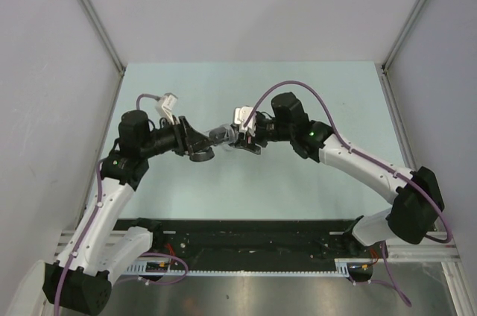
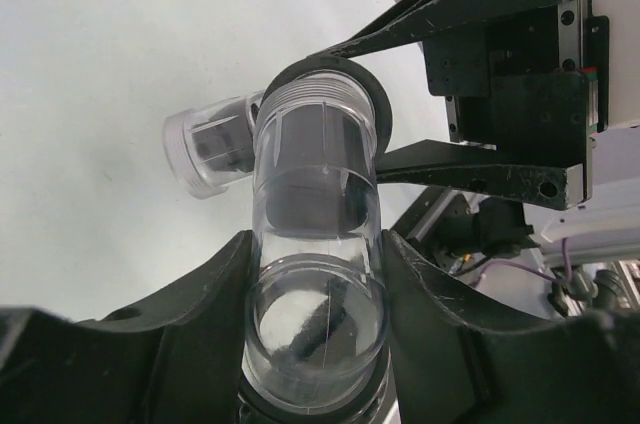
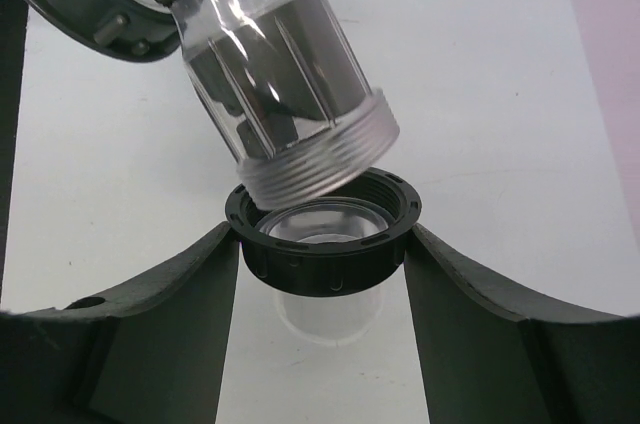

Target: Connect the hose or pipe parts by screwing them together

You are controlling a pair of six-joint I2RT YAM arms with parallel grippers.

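Observation:
Both arms meet above the middle of the table. My left gripper [image 1: 200, 148] [image 2: 318, 244] is shut on a clear pipe part [image 2: 318, 194] [image 1: 220, 136], its fingers pressed on both sides of the tube. That part's threaded end [image 3: 320, 159] [image 2: 318, 99] leans tilted into the mouth of a black ring nut [image 3: 325, 239] [image 2: 372, 94]. The nut sits on a second clear pipe part, whose stub [image 3: 330, 314] [image 2: 205, 149] sticks out beyond it. My right gripper [image 1: 242, 141] [image 3: 322, 244] is shut on the nut from both sides. The threads rest at the nut's rim, off-axis.
The pale green table [image 1: 246, 197] lies below the held parts. A black rail [image 1: 246, 238] runs along its near edge between the arm bases. Grey walls with metal posts [image 1: 89, 14] close in the left, right and back. Purple cables [image 1: 298, 89] loop off both arms.

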